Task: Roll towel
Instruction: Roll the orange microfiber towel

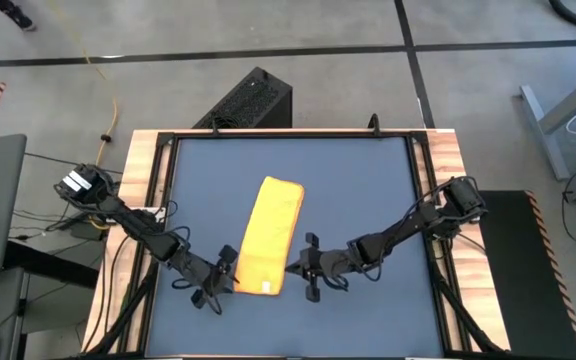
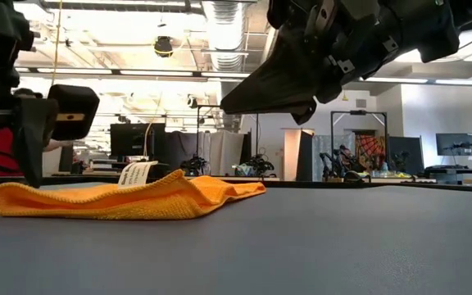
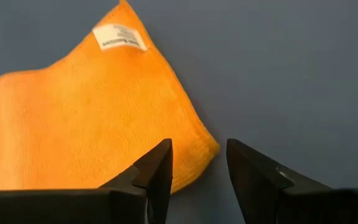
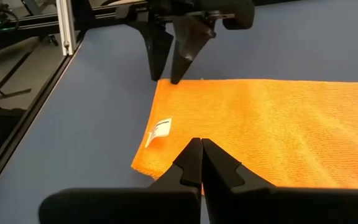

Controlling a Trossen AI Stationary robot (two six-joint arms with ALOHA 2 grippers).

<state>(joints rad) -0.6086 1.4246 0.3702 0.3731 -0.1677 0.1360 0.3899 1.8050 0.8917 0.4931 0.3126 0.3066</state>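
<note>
High view: lay as a folded strip, the towel [image 1: 271,236], long axis running from upper right to lower left, just left of frame center on the dark blue desk [image 1: 358,180]. Flanked at its lower end by the left gripper [image 1: 222,283] at the lower left corner and the right gripper [image 1: 308,266] at the lower right edge. Bordered by wood rails, grey floor beyond, with a black box [image 1: 248,100] at upper center.

Low view: sprawled low at left, yellow cloth [image 2: 129,198] with a white tag [image 2: 135,173] standing up from it; print on the tag too small to read. Backed by a lab room with monitors and ceiling lights.

Left wrist view: stood parted, the jaws, astride the towel's corner [image 3: 86,124] without gripping it; tag [image 3: 119,37] at upper left, lettering illegible.

Right wrist view: pressed together, the jaws, holding nothing, over the towel's near edge [image 4: 272,130]; tag [image 4: 159,130] near center left.
</note>
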